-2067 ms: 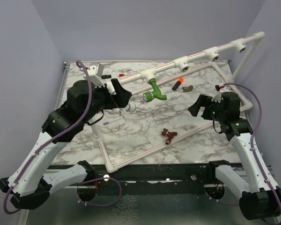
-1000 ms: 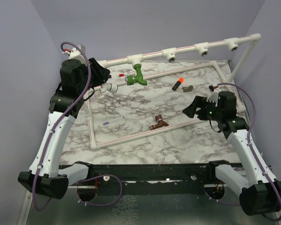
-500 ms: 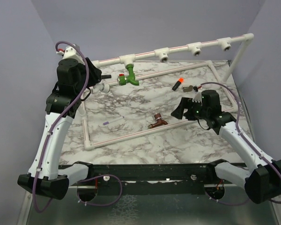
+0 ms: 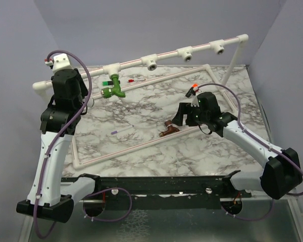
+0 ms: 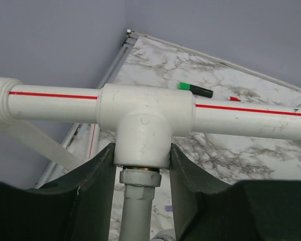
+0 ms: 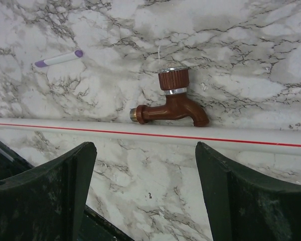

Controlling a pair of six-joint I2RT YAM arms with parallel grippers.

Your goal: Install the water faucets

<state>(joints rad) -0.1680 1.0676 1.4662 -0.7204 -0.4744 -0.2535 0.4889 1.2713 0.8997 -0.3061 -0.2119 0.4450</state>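
At the far left, the left pincer (image 5: 142,150) is clamped on a white pipe joint (image 5: 143,108). One dark finger (image 5: 90,186) presses on each side of the joint's short stem. A white pipe with a red line runs out of the joint both ways. In the top view the arm hides this grip.

A bit to the right, in the upper left of the top view, the green faucet (image 4: 112,89) hangs under a joint on the high pipe (image 4: 166,55). Its spout curves down over the marble tabletop (image 4: 141,108).

Near the middle lies a small white stick with a purple tip (image 4: 120,131), flat on the tabletop.

Right of it is the dark reddish-brown faucet (image 4: 169,129). It lies on its side on the tabletop, just beside the low pipe (image 4: 126,149), and may be touching it. Its round knob points away from the pipe.

The right pincer (image 4: 182,115) is just beside this faucet. Its fingers stand wide apart and hold nothing. In the wrist view the faucet sits between and beyond the two fingers.

Above that, close to the right arm, is a little orange-and-black cylinder (image 4: 193,89).
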